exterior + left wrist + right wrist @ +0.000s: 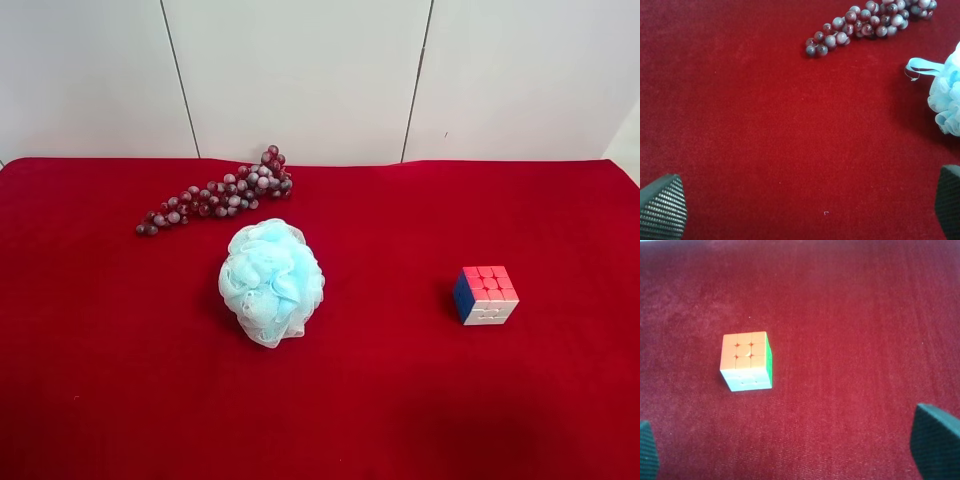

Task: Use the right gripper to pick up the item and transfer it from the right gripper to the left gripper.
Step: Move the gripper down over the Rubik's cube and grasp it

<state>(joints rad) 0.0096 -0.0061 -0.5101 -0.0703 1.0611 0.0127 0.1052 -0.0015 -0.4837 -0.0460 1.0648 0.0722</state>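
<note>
We see the cube [486, 294] resting on the table [380, 410]; right gripper [790, 447] and left gripper [805, 206] spread wide, holding nothing.

Table [110, 400] covered in red velvety cloth. Three things lie directly on the cloth: grapes [215, 200] toward the far edge, a light-blue puff [272, 282] just in front of them, and a cube [486, 295] well apart from both, at the exterior high view's right. The cube sits flat on one face, touching nothing else.
</note>
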